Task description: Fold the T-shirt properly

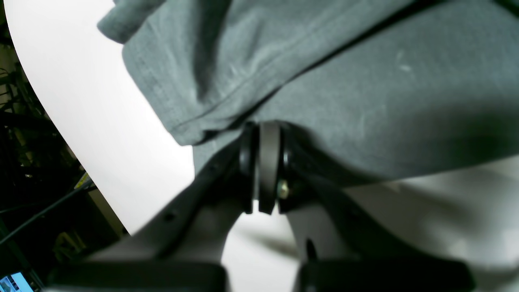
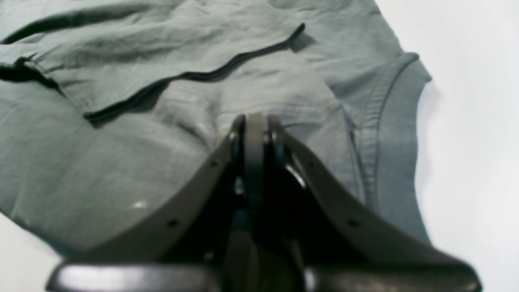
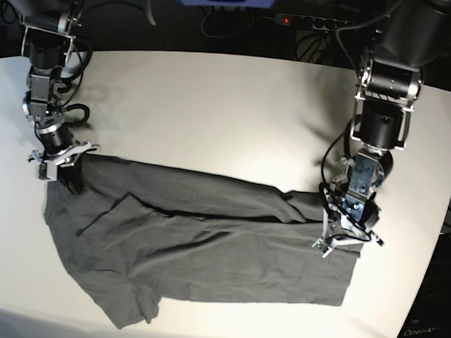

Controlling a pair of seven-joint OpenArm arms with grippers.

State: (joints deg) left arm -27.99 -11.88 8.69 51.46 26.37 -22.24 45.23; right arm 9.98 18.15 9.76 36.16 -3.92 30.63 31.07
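Where cloth is bunching over both pincers' tips, the pinched edges are staying hidden. The left gripper (image 1: 265,162) is reaching down, pressed together on the T-shirt (image 3: 207,257) hem; the right gripper (image 2: 253,134) is likewise pinching its collar-side corner, garment lying between them across the table (image 3: 213,109).
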